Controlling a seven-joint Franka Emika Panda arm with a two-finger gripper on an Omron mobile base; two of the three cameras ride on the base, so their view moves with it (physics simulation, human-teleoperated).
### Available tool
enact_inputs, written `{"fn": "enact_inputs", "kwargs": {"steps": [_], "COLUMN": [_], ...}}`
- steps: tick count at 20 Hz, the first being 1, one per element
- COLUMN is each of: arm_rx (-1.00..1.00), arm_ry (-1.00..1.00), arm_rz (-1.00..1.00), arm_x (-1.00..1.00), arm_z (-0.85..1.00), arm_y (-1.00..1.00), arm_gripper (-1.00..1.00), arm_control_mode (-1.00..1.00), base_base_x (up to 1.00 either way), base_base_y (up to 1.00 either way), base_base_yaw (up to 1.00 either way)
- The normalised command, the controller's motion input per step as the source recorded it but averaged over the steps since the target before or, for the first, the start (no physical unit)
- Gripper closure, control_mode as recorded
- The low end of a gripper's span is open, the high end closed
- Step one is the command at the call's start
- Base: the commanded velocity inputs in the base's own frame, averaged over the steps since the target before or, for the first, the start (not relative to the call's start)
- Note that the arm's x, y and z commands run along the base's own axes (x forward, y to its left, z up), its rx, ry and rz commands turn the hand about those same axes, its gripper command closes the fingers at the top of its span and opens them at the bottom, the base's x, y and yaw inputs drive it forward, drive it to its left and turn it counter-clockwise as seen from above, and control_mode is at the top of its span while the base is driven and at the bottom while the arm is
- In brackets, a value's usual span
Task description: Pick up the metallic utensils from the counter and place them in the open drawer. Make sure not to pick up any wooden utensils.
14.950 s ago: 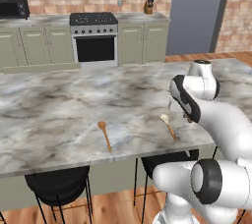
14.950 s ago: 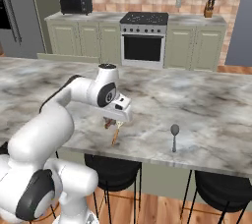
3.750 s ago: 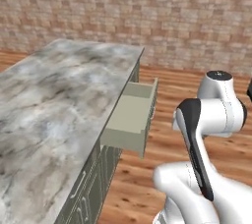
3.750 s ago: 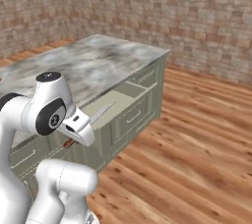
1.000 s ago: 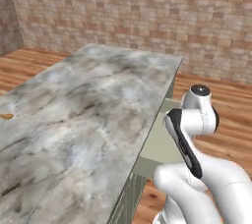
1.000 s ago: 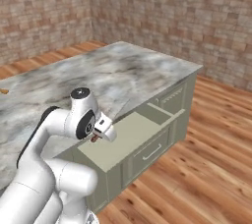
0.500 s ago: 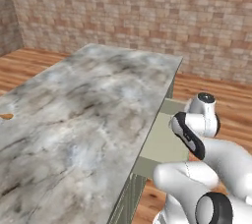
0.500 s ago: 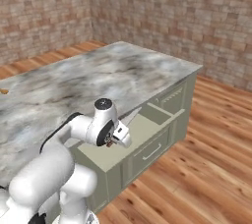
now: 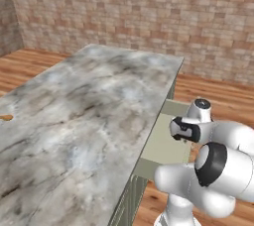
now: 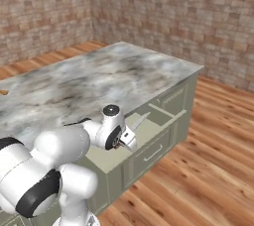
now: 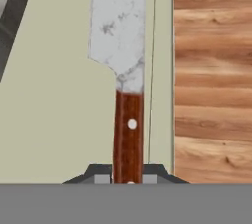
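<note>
Big marbled counter [image 9: 84, 116] across most of the left base view, with a tiny orange-brown wooden spoon tip [image 9: 6, 117] poking in at the far left edge (same speck at the left edge of the right base view too). Pulled-out drawer [image 9: 163, 145] next, pale sage-green, open at the counter's near side; flat front panel with a handle visible from the right base view [image 10: 158, 153], hidden behind the robot on the left side. Then the white arm, folded low and reaching forward over the drawer, wrist angled down toward its interior. Gripper [image 10: 130, 143] clamped on the metallic utensil [image 11: 120, 46] by its handle, fingertips [image 11: 101, 173] snug on either side. Up close in the hand view: red-brown handle with pale rivets, wide scuffed silvery blade flaring out from it (more cleaver than spoon, honestly), hanging over the drawer's pale floor, close to one wall, wood flooring [image 11: 211, 75] beyond. From the right base view, just a pale sliver sticking out past the gripper above the drawer.
</note>
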Motion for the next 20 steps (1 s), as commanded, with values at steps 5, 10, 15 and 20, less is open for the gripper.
{"fn": "enact_inputs", "kwargs": {"steps": [5, 10, 15, 20], "arm_rx": [0.0, 0.0, 0.0, 0.0], "arm_ry": [0.12, 0.22, 0.2, 0.14], "arm_rz": [-0.07, -0.08, -0.06, -0.03], "arm_x": [0.12, 0.11, 0.07, 0.0], "arm_z": [-0.27, -0.49, -0.48, -0.34], "arm_y": [-0.07, -0.39, -0.43, -0.51], "arm_gripper": [1.0, 1.0, 1.0, 1.0], "arm_control_mode": [-1.0, -1.0, -1.0, -1.0], "base_base_x": [0.0, 0.0, 0.0, 0.0], "base_base_y": [0.0, 0.0, 0.0, 0.0], "base_base_yaw": [0.0, 0.0, 0.0, 0.0]}}
